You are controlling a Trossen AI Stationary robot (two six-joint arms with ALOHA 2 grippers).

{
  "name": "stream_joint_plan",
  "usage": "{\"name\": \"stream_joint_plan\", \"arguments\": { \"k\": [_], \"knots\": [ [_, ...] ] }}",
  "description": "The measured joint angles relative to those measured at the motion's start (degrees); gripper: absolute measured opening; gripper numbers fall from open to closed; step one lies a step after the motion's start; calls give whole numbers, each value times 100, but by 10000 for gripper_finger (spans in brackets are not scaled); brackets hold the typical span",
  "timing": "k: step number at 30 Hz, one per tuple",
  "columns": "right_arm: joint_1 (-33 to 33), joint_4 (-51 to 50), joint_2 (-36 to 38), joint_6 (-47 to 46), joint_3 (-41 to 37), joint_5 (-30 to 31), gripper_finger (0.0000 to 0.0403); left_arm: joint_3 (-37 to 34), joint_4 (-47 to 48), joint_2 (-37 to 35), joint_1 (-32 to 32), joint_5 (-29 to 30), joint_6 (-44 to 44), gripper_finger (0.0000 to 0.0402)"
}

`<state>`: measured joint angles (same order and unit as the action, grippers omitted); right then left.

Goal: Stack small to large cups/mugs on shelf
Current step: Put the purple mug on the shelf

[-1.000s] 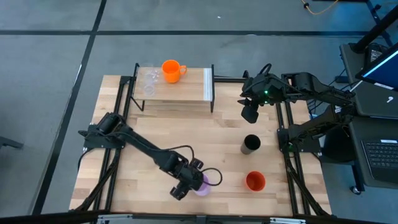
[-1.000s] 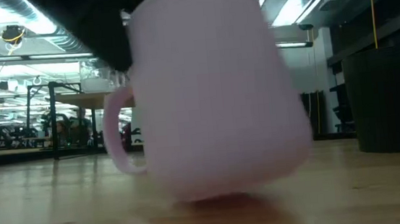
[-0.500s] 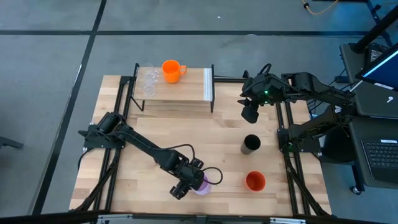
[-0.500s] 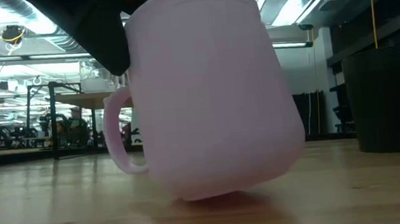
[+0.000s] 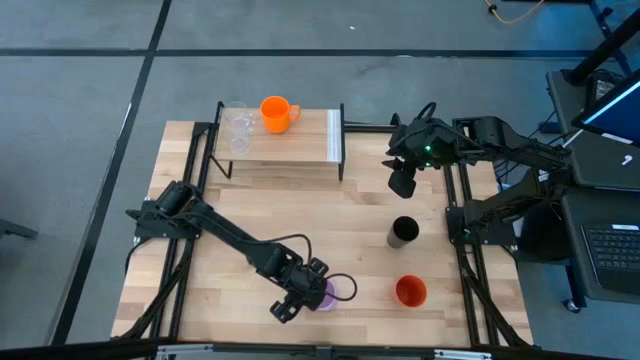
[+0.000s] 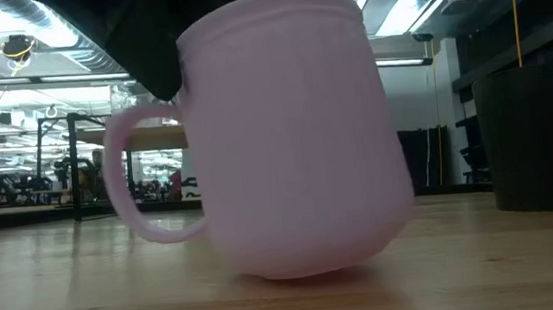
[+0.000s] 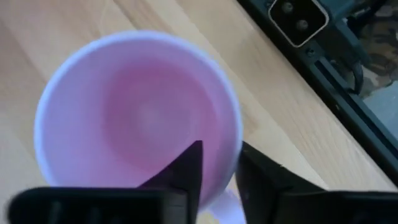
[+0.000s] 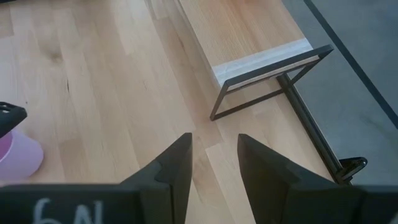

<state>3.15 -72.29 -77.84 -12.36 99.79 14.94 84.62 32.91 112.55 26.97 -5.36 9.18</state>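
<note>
Jaws of the left gripper [image 7: 214,174] pinch the lilac mug's [image 5: 326,296] rim at the bench's [image 5: 350,235] front; right gripper [image 8: 213,163] waits, fingers apart. Shelf [image 5: 310,140] holds two glasses and orange mug, so three to go.

The mug [image 5: 326,296] pinched at its rim by the left claw [image 5: 300,290] was pale lilac, its inside a deeper pink. That claw was black. The table [image 5: 300,215] under it was light wood in pale planks. Right of the claw stood a red-orange cup [image 5: 410,291], and beyond that a black tumbler [image 5: 403,231]. Far off, the shelf [image 5: 305,140] was light wood on black legs, carrying an orange mug [image 5: 275,113] and two clear glasses [image 5: 238,128]. The right claw [image 5: 403,182] was black too.
</note>
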Motion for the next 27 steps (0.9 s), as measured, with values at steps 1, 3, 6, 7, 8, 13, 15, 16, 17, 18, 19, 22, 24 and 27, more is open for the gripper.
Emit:
{"name": "stream_joint_plan", "arguments": {
  "k": [1,3,6,7,8,13,15,16,17,18,19,22,24,27],
  "knots": [
    [-1,0,0,0,0,0,129,0,-70,0,4,56,38,68],
    [-1,0,0,0,0,0,129,0,-241,0,8,235,54,36],
    [-1,0,0,0,0,0,129,130,43,1,-3,544,164,9],
    [1,0,0,-1,0,0,129,271,329,0,-13,638,197,9],
    [0,0,0,-1,0,0,129,433,640,1,-28,774,217,7],
    [1,0,0,-4,0,0,129,1263,2191,-2,-228,1159,157,4],
    [0,0,0,-74,0,0,129,1501,2429,-16,-373,1295,-17,3],
    [0,0,0,-91,0,0,129,1574,2573,-20,-464,1373,-237,3],
    [1,0,0,-95,0,0,129,1617,2725,-21,-565,1438,-515,3],
    [-1,0,0,-98,0,0,129,1639,2853,-20,-668,1497,-788,3],
    [-1,0,0,-98,0,0,129,1641,2996,-20,-780,1585,-1059,3],
    [-1,0,0,-107,0,0,129,1646,3554,-19,-1063,1854,-1882,2],
    [1,0,0,-107,0,0,129,1646,3873,-17,-1223,2014,-2715,2],
    [-1,0,0,-127,0,-2,129,1646,4054,-16,-1374,2117,-3693,2]
  ]
}}
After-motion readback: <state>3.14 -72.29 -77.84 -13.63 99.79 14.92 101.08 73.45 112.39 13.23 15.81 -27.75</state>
